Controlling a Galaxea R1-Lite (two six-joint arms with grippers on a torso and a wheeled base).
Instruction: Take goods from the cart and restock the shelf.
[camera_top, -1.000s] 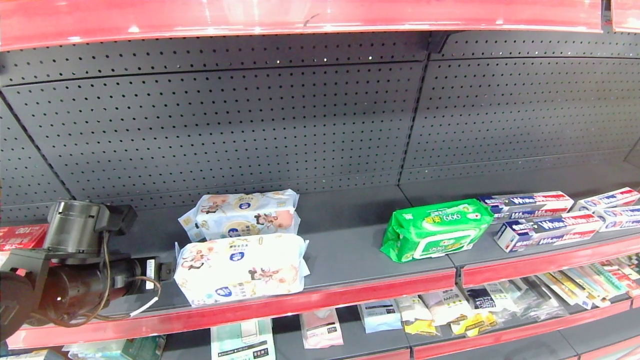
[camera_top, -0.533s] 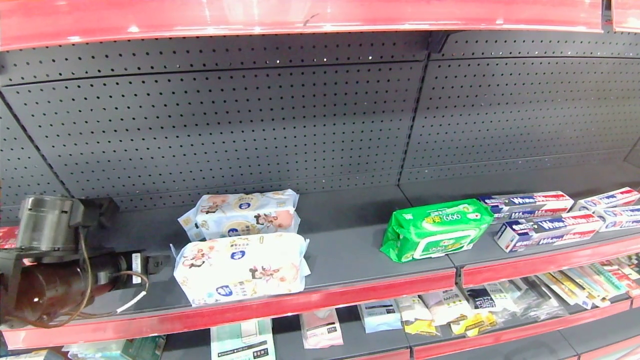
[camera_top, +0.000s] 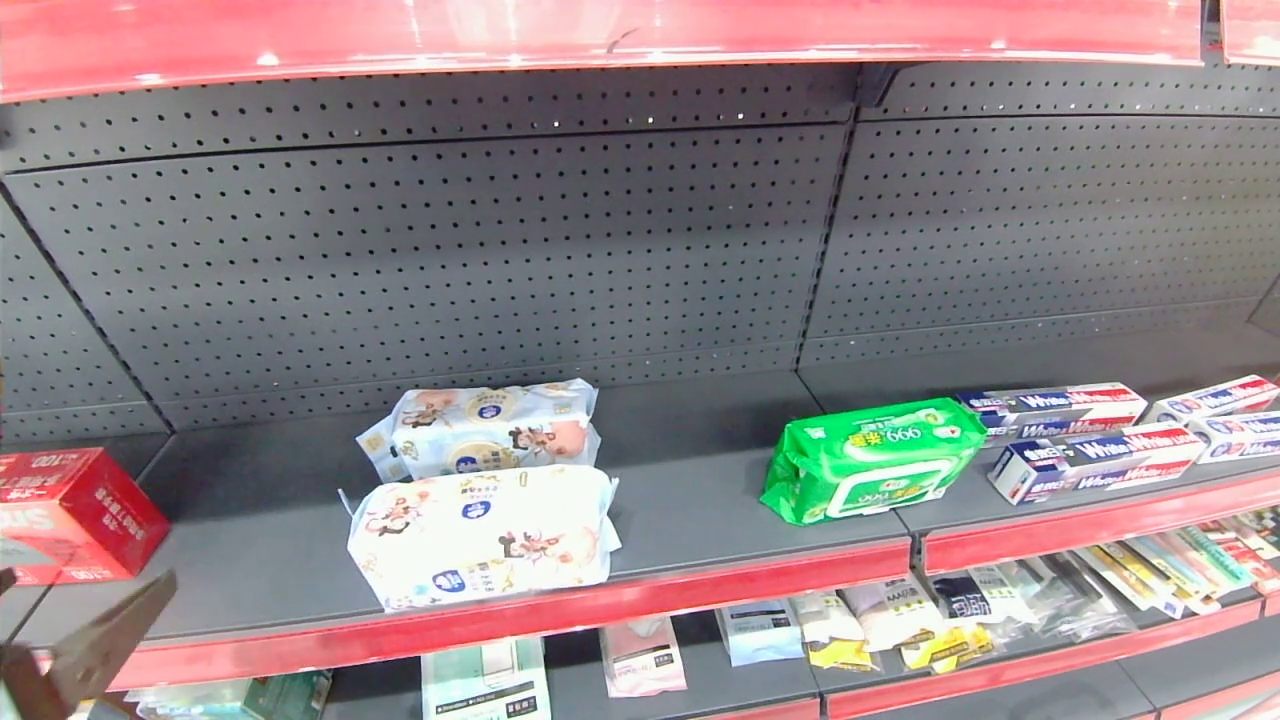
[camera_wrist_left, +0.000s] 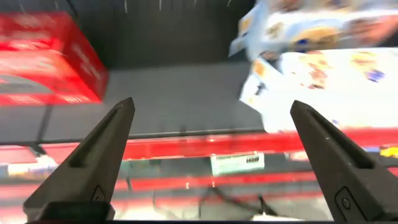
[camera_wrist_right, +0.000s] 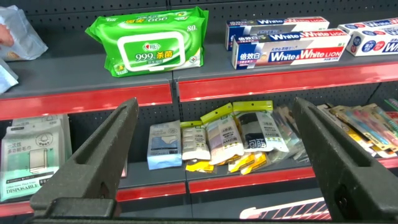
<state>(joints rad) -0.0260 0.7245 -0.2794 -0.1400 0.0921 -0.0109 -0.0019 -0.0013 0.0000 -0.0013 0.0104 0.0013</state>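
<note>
Grey pegboard (camera_top: 450, 250) backs a dark shelf (camera_top: 700, 500) with a red lip (camera_top: 500, 615). Both the left jaws and the right jaws are spread wide and hold nothing.

Beyond the left jaws, past the lip, a red box (camera_wrist_left: 43, 59) sits off one tip and a white front pack (camera_wrist_left: 336, 81) off the other, with bare shelf between them. A rear pack (camera_top: 490, 428) lies just behind the front one. Beyond the right jaws lie green wipes (camera_wrist_right: 149, 40) with toothpaste (camera_wrist_right: 286, 46) boxes beside them. Straight past the gap between these jaws are small packets (camera_wrist_right: 230, 134) on a lower shelf.

The task looks only partly done. A few goods lie along the shelf front, well apart in places, and most of the depth behind them is bare, so there is room for many more. With both jaws empty, the next step is likely a trip to the cart for another item, probably to fill the gap between the front pack and the wipes or the space behind them.

The head view lays out the whole row at once, yet gives just one dark finger (camera_top: 100, 640) of the left arm and the tip of the other at its edge, too little to judge the spread. The left wrist view settles that and shows a pale green-and-white packet under the lip. The right wrist view takes the packets face-on, where the head view catches them from above.
</note>
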